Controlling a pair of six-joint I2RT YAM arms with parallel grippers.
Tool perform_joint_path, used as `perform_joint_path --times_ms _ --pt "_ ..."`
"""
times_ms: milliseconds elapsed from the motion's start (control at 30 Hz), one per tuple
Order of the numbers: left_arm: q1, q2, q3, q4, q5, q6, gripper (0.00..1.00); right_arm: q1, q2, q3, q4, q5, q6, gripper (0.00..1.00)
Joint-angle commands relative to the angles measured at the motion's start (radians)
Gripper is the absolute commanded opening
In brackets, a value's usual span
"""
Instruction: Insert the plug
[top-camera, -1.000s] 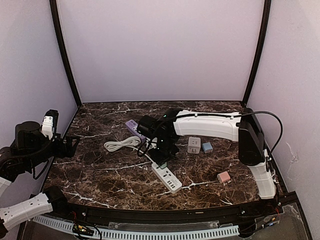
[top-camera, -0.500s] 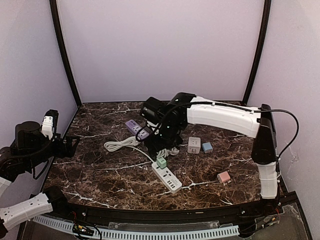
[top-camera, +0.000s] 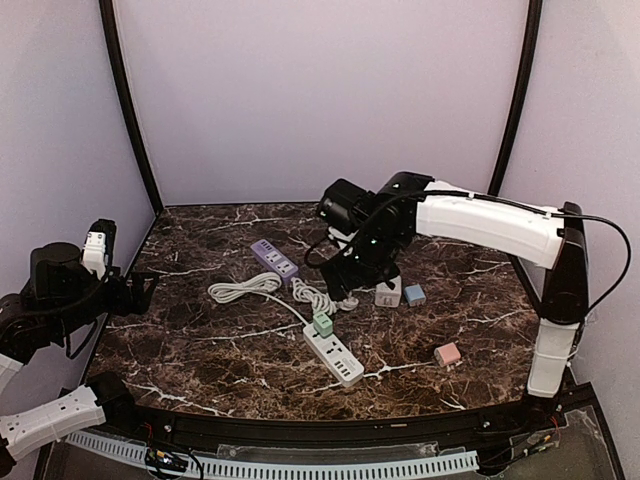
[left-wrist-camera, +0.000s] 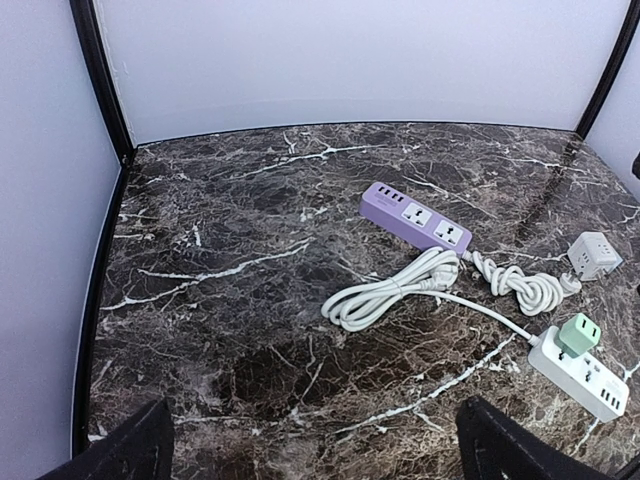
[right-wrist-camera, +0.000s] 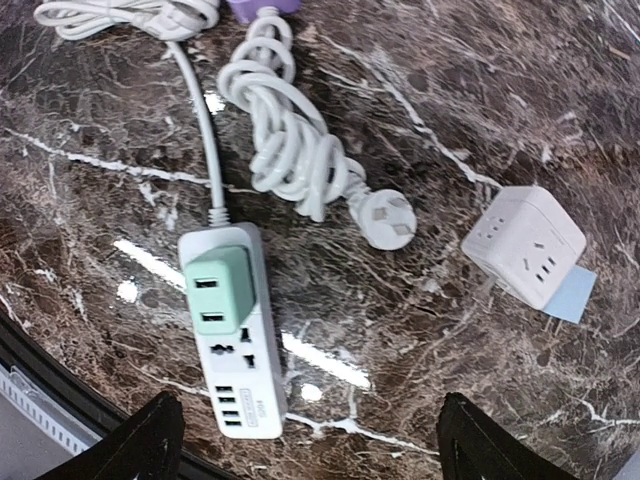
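Desk (top-camera: 200, 350): dark marble with white veining, pale walls on three sides.

Right arm (top-camera: 480, 222): reaches in from the right, over the desk's middle back. My right pincer (right-wrist-camera: 320, 445) hangs above the desk, fingers spread wide, nothing between them. Below it are the strip and the cube, and it touches neither.

Left arm (top-camera: 55, 290): folded back at the left edge. My left pincer (left-wrist-camera: 325, 455) is also wide apart and empty, well away from everything, looking across the desk from the left.

White power strip (top-camera: 333, 355): lies flat near the front centre, angled, with its thin cord running back and left.

Purple power strip (top-camera: 273, 257): flat, further back and to the left, apart from the white one.

Looped white cord (top-camera: 245, 288): a loose oval coil between the two strips, left of centre. The white strip's cord leads into it.

Knotted cord bundle (right-wrist-camera: 290, 150): a twisted hank just beyond the white strip. It ends in a loose three-pin plug lying on the marble.

White cube adapter (right-wrist-camera: 523, 245): sits to the right of the bundle, near it but not touching.

Green plug (right-wrist-camera: 218, 290): the task piece. It sits on the white power strip's top face, over the socket nearest the cord end. It looks pressed down flat and nothing grips it.

Blue block (top-camera: 414, 294): small, right against the cube's right side.

Pink block (top-camera: 447, 353): small, alone toward the front right.
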Motion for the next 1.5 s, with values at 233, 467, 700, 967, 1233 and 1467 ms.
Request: perform_joint_path --times_ms 233,467,700,967,1233,1467 --pt "0.006 0.012 -0.007 0.006 -0.002 -0.003 0.99 -0.186 -0.214 -0.274 0.075 0.042 -0.033 0.86" --pt "0.005 0.012 -0.006 0.006 -0.002 -0.004 0.99 -0.298 -0.273 -0.440 0.198 -0.012 -0.054 0.84" --pt "0.006 0.013 -0.006 0.004 -0.005 -0.006 0.99 -0.372 -0.259 -0.515 0.275 -0.056 -0.085 0.84" --pt "0.005 0.012 -0.006 0.004 -0.005 -0.005 0.99 -0.423 -0.215 -0.558 0.335 -0.090 -0.111 0.82" --pt "0.005 0.010 -0.006 0.004 -0.008 -0.006 0.99 -0.455 -0.166 -0.594 0.370 -0.086 -0.135 0.75" --pt "0.006 0.009 -0.007 0.003 -0.009 -0.008 0.99 -0.467 -0.141 -0.629 0.405 -0.083 -0.147 0.70"
